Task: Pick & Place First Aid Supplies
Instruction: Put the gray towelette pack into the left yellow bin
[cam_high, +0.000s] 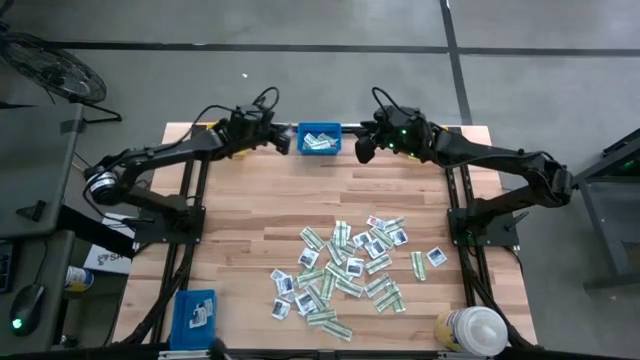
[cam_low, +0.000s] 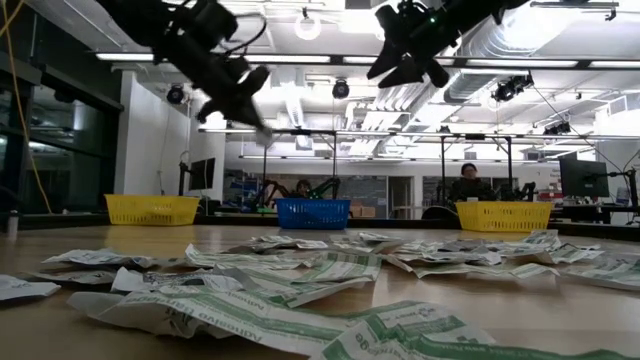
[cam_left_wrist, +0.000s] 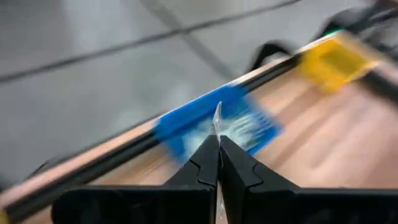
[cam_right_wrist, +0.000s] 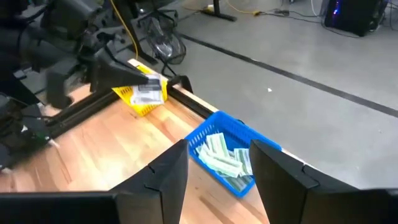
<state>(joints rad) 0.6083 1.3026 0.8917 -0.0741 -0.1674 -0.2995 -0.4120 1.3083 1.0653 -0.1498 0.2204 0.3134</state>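
Many first aid supplies (cam_high: 345, 268), white packets and green-and-white strips, lie loose on the near middle of the wooden table. At the far edge stands a blue bin (cam_high: 320, 139) with strips lying inside it (cam_right_wrist: 222, 155). My left gripper (cam_high: 284, 142) hovers just left of that bin, shut on a white packet (cam_right_wrist: 148, 88). My right gripper (cam_high: 365, 150) hangs open just right of the bin, with nothing between its fingers (cam_right_wrist: 168, 177). My left gripper pinches a white packet between its two fingers; in the left wrist view the packet shows edge-on (cam_left_wrist: 217, 121), sticking out past the fingertips. The fingers slant down from the table's left. The packet is lifted clear of the table, beside the blue bin.
A yellow bin (cam_right_wrist: 142, 102) stands at the far left corner, another yellow bin (cam_low: 503, 215) at the far right. A second blue bin (cam_high: 195, 311) sits at the near left, and a white-capped bottle (cam_high: 470, 330) at the near right. People sit in the room beyond.
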